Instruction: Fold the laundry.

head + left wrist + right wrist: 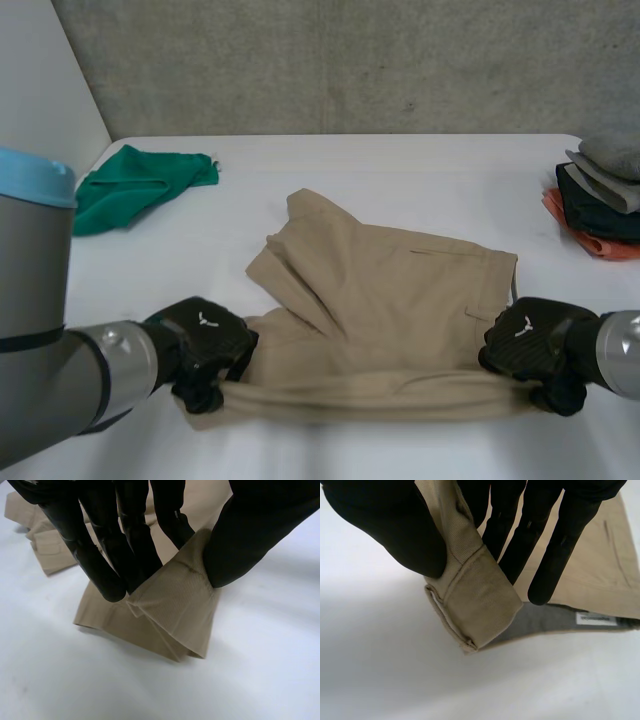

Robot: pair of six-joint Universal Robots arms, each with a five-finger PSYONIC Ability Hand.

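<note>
A pair of tan shorts lies across the middle of the white table, its near edge lifted into a taut band. My left hand pinches the band's left end, a folded hem corner, between thumb and fingers. At the right end my right hand grips the waistband corner between thumb and fingers; grey lining and a white label show beneath it.
A crumpled green garment lies at the table's far left. At the right edge stands a stack of folded clothes in grey, dark and orange. Bare table stretches beyond the shorts toward the concrete wall.
</note>
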